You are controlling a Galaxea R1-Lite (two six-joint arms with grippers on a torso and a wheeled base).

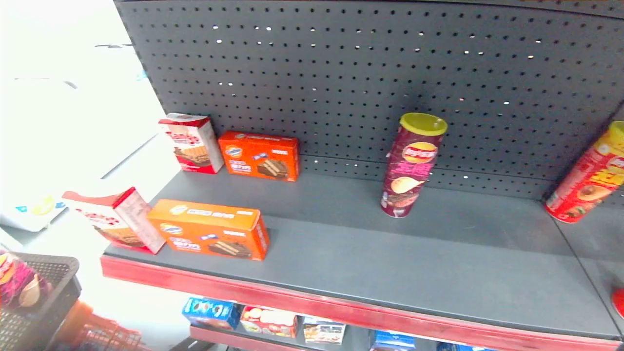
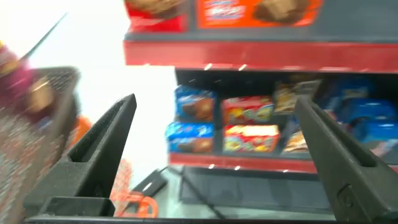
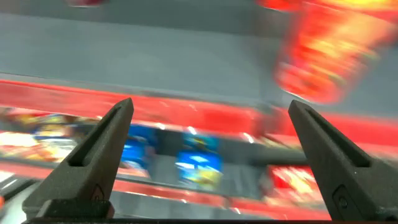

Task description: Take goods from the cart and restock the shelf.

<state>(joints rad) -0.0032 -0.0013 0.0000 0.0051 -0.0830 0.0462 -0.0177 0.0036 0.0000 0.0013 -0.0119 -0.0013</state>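
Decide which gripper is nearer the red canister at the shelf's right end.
Right. The right gripper sits low before the shelf edge, with the red canister just above it; the left gripper is by the basket, off the shelf's left end.

Shelf grey, red-edged; pegboard black — dotted; front box orange; can maroon, yellow-lidded
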